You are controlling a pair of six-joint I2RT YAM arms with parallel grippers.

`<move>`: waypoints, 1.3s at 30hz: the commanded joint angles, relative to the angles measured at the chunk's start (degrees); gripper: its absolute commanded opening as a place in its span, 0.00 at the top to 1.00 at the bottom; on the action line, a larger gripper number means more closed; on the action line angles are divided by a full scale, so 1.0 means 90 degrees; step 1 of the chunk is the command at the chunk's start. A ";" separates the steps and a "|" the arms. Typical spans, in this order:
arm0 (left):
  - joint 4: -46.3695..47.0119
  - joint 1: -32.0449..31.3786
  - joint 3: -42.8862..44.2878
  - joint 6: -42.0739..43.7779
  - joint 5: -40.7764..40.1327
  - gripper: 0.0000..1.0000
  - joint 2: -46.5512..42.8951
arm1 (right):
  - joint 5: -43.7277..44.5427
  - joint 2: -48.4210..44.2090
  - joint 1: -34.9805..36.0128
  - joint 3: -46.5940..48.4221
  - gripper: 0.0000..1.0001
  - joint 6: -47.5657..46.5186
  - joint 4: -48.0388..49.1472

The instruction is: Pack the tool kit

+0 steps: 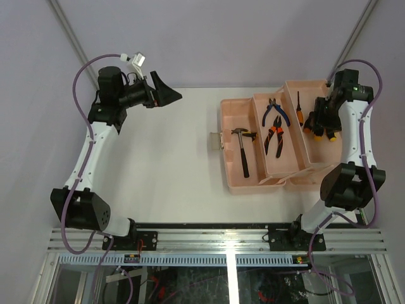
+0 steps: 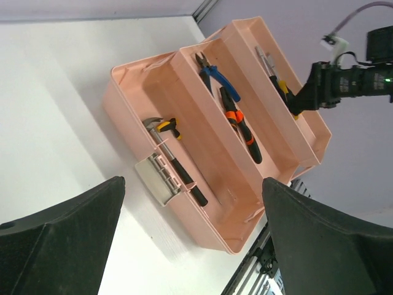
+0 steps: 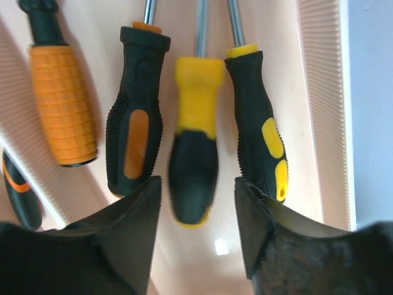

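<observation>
Our right gripper point(image 3: 198, 184) hangs partway open and holds nothing. It is straight over the yellow-and-black screwdriver point(image 3: 195, 123), which lies flat in the rightmost compartment of the toolbox point(image 1: 237, 114). The screwdriver's handle sits under the gap between the jaws, and its long axis runs along the compartment, crosswise to the way the jaws close. Our left gripper point(image 2: 192, 184) stands wide and empty, well apart to the left, so we judge the right arm the nearer one for any move here.

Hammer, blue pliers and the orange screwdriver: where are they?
hammer point(image 1: 244, 159), top view, on its black handle.
blue pliers point(image 2: 216, 75), left wrist view, on one blue grip.
orange screwdriver point(image 3: 63, 110), right wrist view, on its ribbed handle.
</observation>
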 commanded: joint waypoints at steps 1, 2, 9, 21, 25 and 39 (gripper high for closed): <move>-0.0328 -0.0028 0.0138 0.0108 -0.0324 0.09 0.0350 | 0.0057 -0.0206 -0.0007 0.0531 0.38 -0.0036 -0.0186; -0.0391 -0.0049 0.0182 0.0137 -0.0343 0.09 0.0414 | 0.0016 -0.0242 -0.0008 0.0607 0.34 -0.0030 -0.0215; -0.0547 -0.0670 0.0699 0.0341 -0.1168 0.09 0.1013 | -0.0455 -0.0622 -0.0007 0.1249 0.24 0.0108 -0.0357; -0.1612 -0.2071 0.3920 -0.0245 -0.3917 0.32 0.4641 | -0.0646 -0.1923 -0.0008 0.1543 0.26 0.0275 -0.0545; -0.1656 -0.2348 0.3949 -0.0212 -0.4429 0.29 0.5086 | -0.0486 -0.2549 -0.0008 0.1101 0.26 0.0283 -0.0645; -0.1551 -0.2854 0.3950 -0.0088 -0.4910 0.62 0.5905 | -0.0168 -0.3403 -0.0008 0.0689 0.25 0.0305 -0.1045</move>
